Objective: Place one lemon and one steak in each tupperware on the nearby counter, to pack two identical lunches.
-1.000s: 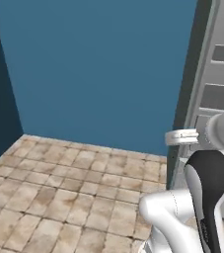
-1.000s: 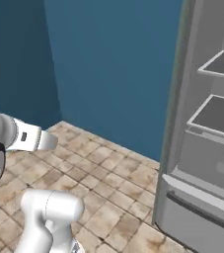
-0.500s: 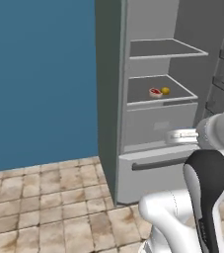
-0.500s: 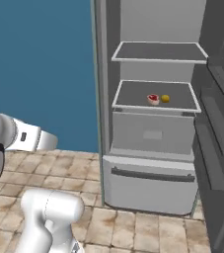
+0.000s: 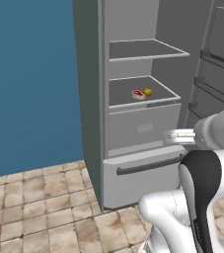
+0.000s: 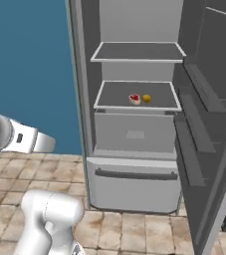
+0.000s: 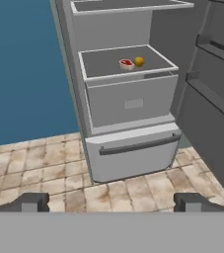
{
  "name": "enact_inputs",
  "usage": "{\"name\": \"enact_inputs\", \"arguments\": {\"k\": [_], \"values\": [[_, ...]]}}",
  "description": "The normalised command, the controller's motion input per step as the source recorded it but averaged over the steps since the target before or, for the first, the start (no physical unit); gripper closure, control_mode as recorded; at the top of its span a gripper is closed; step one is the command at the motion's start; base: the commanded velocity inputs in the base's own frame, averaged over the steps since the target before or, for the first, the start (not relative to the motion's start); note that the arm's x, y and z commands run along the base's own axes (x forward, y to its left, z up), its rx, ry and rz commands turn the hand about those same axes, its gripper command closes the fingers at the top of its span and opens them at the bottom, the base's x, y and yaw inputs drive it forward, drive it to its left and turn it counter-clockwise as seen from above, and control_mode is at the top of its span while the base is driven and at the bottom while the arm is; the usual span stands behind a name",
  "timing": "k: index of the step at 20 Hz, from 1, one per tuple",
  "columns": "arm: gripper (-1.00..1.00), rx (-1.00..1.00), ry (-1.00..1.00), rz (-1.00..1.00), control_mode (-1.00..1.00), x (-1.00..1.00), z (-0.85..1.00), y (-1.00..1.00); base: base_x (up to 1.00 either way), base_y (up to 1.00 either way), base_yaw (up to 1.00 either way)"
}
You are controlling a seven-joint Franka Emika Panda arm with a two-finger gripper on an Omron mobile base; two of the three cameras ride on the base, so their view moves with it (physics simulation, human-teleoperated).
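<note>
One steak (image 5: 138, 94) and one lemon (image 5: 148, 92) lie side by side on the middle shelf (image 7: 102, 62) of an open fridge. The red steak (image 6: 134, 98) is on the left and the yellow lemon (image 6: 146, 98) touches or nearly touches its right side. In the hand view the steak (image 7: 126, 63) and lemon (image 7: 139, 61) sit far ahead and above my gripper (image 7: 111, 202). It is open, with nothing between its wide-spread fingertips (image 7: 30, 201). The tupperware and the counter are out of view.
The fridge has an upper shelf (image 6: 137, 51), a closed drawer (image 7: 131, 102) under the food shelf and a bottom freezer drawer (image 7: 133, 150) with a handle. Its open door (image 6: 209, 109) juts out on the right. A blue wall (image 5: 29, 84) stands left, over tiled floor (image 7: 34, 168).
The whole picture has swung from the blue wall round to the open fridge, so the camera has moved. The steak and lemon now sit nearer the middle. The gripper stays open.
</note>
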Motion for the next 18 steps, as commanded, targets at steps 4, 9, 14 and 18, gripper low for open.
{"name": "enact_inputs", "arguments": {"k": [4,9,14,18], "values": [[-1.00,0.00,0.00,0.00,1.00,0.00,0.00,0.00,0.55,-0.67,0.00],[-1.00,0.00,0.00,0.00,1.00,0.00,0.00,0.00,0.61,-0.49,0.00],[-1.00,0.00,0.00,0.00,1.00,0.00,0.00,0.00,0.76,-0.10,0.00],[-1.00,0.00,0.00,0.00,1.00,0.00,0.00,0.00,0.76,0.00,0.00]]}}
